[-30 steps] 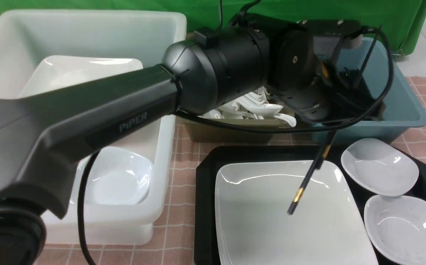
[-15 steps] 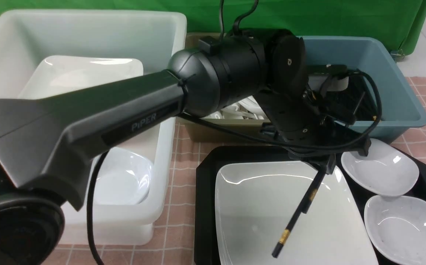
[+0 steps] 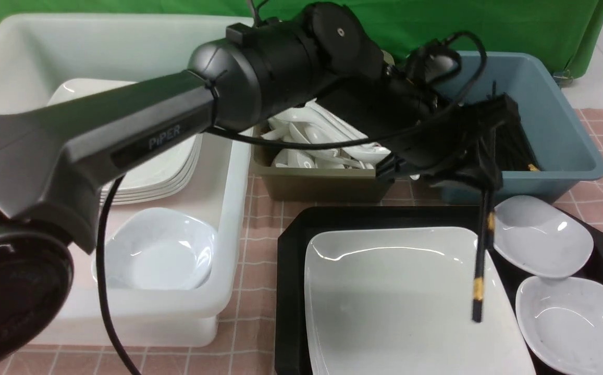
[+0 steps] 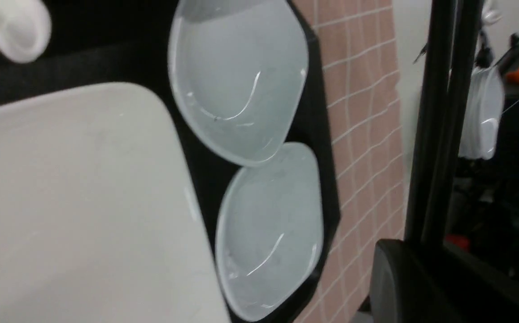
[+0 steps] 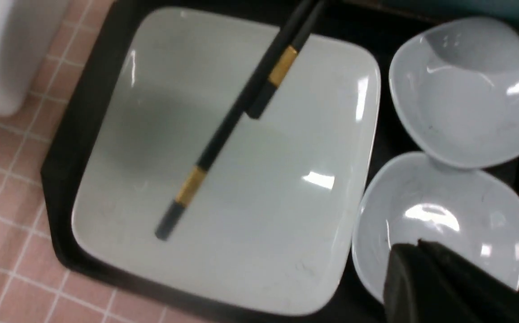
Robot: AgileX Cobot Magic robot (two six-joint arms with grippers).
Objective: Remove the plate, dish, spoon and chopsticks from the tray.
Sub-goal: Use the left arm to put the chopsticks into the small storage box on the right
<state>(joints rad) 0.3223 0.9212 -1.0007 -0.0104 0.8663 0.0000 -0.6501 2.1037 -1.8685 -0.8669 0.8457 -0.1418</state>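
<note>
Item: chopsticks (image 3: pixel 480 260), pair, black, gold bands. Location: right-centre of front view, hanging near-vertical over plate (image 3: pixel 384 302) edge, clamped at upper end by left gripper (image 3: pixel 481 179). Handling: light, stiff, slick; pair may splay. Right gripper (image 5: pixel 425 282): shut.

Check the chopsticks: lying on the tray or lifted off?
Lifted off. The chopsticks hang nearly upright from the left gripper over the plate; their low ends appear clear of it.

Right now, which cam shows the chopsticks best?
Right wrist view: both chopsticks and their gold bands stand out against the white plate. Front view shows them hanging overlapped as one line. Left wrist view shows only blurred black shafts.
</note>
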